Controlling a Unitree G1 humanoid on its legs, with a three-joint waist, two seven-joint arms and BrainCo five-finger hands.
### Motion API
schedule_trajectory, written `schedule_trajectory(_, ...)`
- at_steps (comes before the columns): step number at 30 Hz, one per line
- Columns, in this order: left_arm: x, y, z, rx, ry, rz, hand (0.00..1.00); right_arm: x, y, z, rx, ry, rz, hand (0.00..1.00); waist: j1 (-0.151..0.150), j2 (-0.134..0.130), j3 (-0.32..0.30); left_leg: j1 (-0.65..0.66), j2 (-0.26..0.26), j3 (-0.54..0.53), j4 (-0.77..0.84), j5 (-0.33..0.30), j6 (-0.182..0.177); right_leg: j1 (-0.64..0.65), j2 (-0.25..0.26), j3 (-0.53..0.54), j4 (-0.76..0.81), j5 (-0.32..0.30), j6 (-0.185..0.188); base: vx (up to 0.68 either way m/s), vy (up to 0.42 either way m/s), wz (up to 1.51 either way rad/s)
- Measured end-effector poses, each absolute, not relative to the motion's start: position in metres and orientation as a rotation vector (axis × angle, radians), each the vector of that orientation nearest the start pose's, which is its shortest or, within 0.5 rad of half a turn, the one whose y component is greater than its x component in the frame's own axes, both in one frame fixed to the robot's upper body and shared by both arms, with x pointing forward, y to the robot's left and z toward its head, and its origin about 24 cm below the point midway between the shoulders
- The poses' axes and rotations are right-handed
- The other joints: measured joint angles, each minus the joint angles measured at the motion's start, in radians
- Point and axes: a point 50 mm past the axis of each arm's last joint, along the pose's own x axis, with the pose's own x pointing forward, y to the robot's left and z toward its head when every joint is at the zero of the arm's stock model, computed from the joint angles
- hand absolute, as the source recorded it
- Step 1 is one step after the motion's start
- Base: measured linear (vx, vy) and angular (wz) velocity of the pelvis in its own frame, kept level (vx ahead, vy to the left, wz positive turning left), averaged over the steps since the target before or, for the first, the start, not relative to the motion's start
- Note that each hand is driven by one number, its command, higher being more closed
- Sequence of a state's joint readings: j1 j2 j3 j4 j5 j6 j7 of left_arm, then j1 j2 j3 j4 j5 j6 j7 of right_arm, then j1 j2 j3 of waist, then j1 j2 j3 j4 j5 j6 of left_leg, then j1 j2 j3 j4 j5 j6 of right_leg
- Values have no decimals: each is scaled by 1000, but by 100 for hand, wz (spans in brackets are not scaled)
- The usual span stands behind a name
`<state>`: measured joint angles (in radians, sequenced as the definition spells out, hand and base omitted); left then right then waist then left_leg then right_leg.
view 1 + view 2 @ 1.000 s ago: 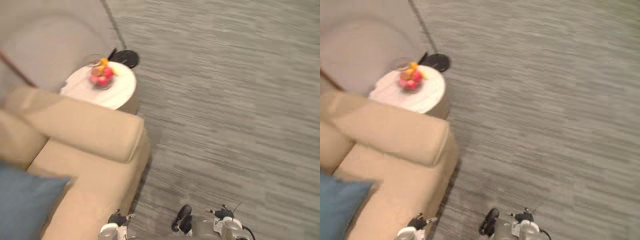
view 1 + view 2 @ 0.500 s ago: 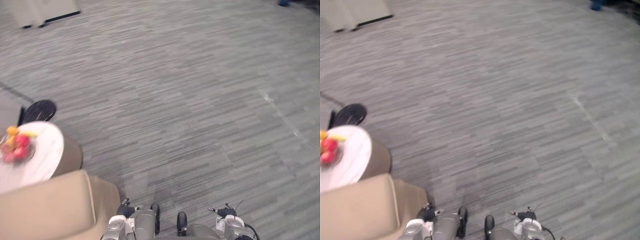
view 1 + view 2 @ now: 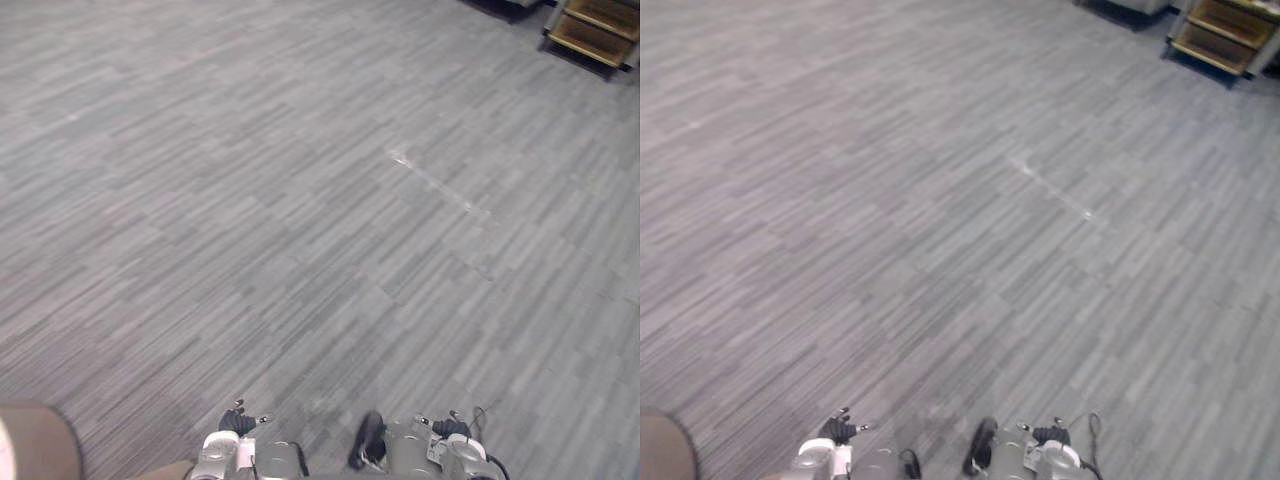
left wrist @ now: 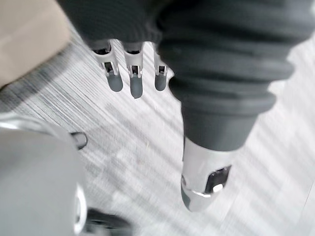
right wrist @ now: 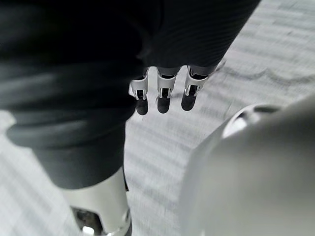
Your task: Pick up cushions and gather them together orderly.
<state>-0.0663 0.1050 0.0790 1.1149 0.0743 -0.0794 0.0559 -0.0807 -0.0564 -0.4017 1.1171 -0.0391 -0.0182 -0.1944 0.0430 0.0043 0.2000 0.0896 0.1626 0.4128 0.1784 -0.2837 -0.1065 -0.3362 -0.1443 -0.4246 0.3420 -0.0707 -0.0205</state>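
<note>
**Facing open floor, both hands empty, no cushion located**

Largest item: a grey carpeted floor [image 3: 300,200] laid in plank-like strips takes up nearly all of the two head views. A wooden shelf unit [image 3: 1223,32] stands at the far right corner, well apart from the robot. A patch of beige upholstery [image 4: 24,29] lies close beside the left hand [image 4: 135,81].

That hand hangs over the floor, its fingers [image 4: 114,73] straight, a little apart and holding nothing. The right hand [image 5: 164,96] hangs likewise, fingers relaxed, parted and empty.

The cushions are in neither hand, and their whereabouts cannot be told from these views.

Assessment: the task stands at the search stage, with no pick-up begun. A cushion is judged light, soft and compressible, neither fragile nor slippery. It will sag if lifted by one corner. Recommended hold is two hands on opposite edges, or a firm pinch well into the fabric at mid-edge, which should keep it flat for orderly stacking.
</note>
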Motion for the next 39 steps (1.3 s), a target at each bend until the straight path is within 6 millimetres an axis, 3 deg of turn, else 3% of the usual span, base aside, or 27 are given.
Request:
schedule_trajectory(1,147,194,-148,153,966,107,0,134,-225,-148,28,1017,-526,0,-4,14,-6,-1,17,-25,13,-3,-4,-20,19,4,47,-60,-9,266,-259,-37)
schedule_trajectory(3,151,188,-147,153,954,89,0,132,-227,-148,40,1022,-543,0,-3,26,-9,-64,71,-85,176,-7,-11,-13,57,13,54,-102,-23,403,-371,-38)
schedule_trajectory(5,148,184,-148,152,963,79,0,128,-227,-150,44,1033,-551,0,1,62,-1,-229,167,-230,631,1,13,85,150,27,0,-118,-67,507,-327,-58)
schedule_trajectory(8,156,184,-144,150,920,83,0,129,-222,-151,56,1034,-545,0,20,48,11,-364,126,-262,819,-33,31,244,180,77,-84,-143,-88,430,-105,-43)
schedule_trajectory(10,160,181,-141,150,892,74,0,131,-221,-150,71,1027,-550,0,24,45,12,-426,90,-233,759,-48,37,308,179,96,-141,-140,-84,398,-27,-34)
schedule_trajectory(13,165,174,-138,137,860,61,0,142,-219,-146,113,979,-569,0,46,47,10,-508,-12,-177,378,7,55,398,156,141,-228,-153,-47,444,77,-43)
schedule_trajectory(14,166,170,-137,120,853,61,0,141,-217,-147,116,982,-570,0,62,42,9,-505,-56,-180,203,140,54,425,134,169,-246,-178,-21,459,170,-58)
schedule_trajectory(15,164,172,-138,120,860,66,0,137,-213,-149,118,1004,-559,0,90,24,-17,-483,-101,-178,152,230,100,446,106,210,-275,-190,3,500,178,-51)
schedule_trajectory(17,165,172,-138,109,859,76,0,136,-211,-150,129,1006,-565,0,84,11,-23,-482,-116,-163,200,180,148,467,75,214,-280,-169,40,619,166,-17)
schedule_trajectory(19,163,175,-139,95,865,101,0,136,-209,-149,127,994,-559,0,95,4,-26,-446,-114,-141,269,114,179,457,50,238,-150,-157,65,605,174,-23)
schedule_trajectory(20,160,175,-140,97,873,99,0,136,-209,-149,122,986,-556,0,94,5,-27,-414,-113,-138,266,94,179,426,44,238,-38,-147,88,632,166,-43)
schedule_trajectory(21,156,174,-142,113,893,79,0,137,-206,-148,128,973,-548,0,84,4,-28,-299,-119,-137,205,36,159,273,-11,233,361,-89,182,517,131,-32)
schedule_trajectory(22,153,175,-143,116,902,77,0,136,-205,-148,131,973,-546,0,78,0,-27,-274,-126,-137,196,28,159,240,-29,232,450,-83,189,603,98,-9)
schedule_trajectory(23,152,174,-144,122,911,71,0,134,-205,-148,129,971,-543,0,60,-10,-28,-204,-141,-140,175,16,164,168,-67,222,622,-90,176,291,33,19)
schedule_trajectory(25,153,171,-144,123,913,60,0,128,-208,-149,122,976,-552,0,46,1,-27,-90,-140,-140,111,11,166,90,-91,157,685,-119,128,534,24,7)
schedule_trajectory(26,150,173,-145,121,922,64,0,132,-211,-147,115,957,-550,0,40,12,-25,-8,-133,-141,46,11,165,47,-89,92,621,-151,83,583,-2,-2)
schedule_trajectory(27,149,173,-146,120,930,66,0,133,-212,-147,114,958,-549,0,37,20,-21,11,-130,-142,30,11,165,31,-85,70,583,-160,74,490,-47,11)
schedule_trajectory(29,152,176,-145,133,924,66,0,136,-211,-147,107,960,-531,0,5,13,-24,68,-114,-161,-15,11,165,-33,-43,24,306,-148,55,491,-127,32)
schedule_trajectory(31,150,178,-146,152,929,53,0,136,-212,-147,95,959,-520,0,-19,-9,-29,116,-117,-194,-61,12,164,-54,-1,53,-98,10,91,517,-223,65)
schedule_trajectory(32,147,181,-147,164,940,50,0,131,-212,-148,94,974,-526,0,-23,-26,-31,140,-132,-221,-73,2,144,-63,-3,89,-180,69,96,679,-323,75)
schedule_trajectory(33,140,179,-150,163,970,45,0,122,-219,-150,85,996,-544,0,-33,-17,-43,176,-112,-264,-64,-21,104,-63,20,128,-141,210,16,588,-282,42)
schedule_trajectory(34,136,175,-153,154,987,40,0,121,-225,-150,78,997,-553,0,-32,7,-54,172,-85,-272,-41,-24,99,-72,41,128,-107,188,-3,600,-272,18)
schedule_trajectory(35,128,172,-156,136,1010,46,0,120,-230,-149,81,998,-572,0,-23,40,-76,100,-40,-291,97,-23,90,-78,63,116,-73,132,-18,707,-342,4)
schedule_trajectory(36,127,170,-157,98,1018,74,0,121,-231,-149,102,986,-593,0,-22,67,-65,-38,13,-332,426,59,0,-26,96,100,-66,75,-41,585,-294,6)
schedule_trajectory(37,127,170,-157,83,1015,82,0,121,-228,-149,110,990,-592,0,-18,74,-62,-74,29,-340,513,109,-2,-6,108,98,-68,60,-44,616,-279,-7)
schedule_trajectory(38,126,173,-156,65,1012,107,0,119,-226,-150,111,1002,-588,0,3,80,-55,-151,76,-334,721,114,1,60,138,105,-66,19,-62,482,-154,-25)
schedule_trajectory(39,128,175,-155,62,1000,113,0,119,-224,-151,112,1005,-582,0,9,78,-47,-177,91,-327,793,95,10,98,146,106,-68,-4,-70,585,-176,-29)
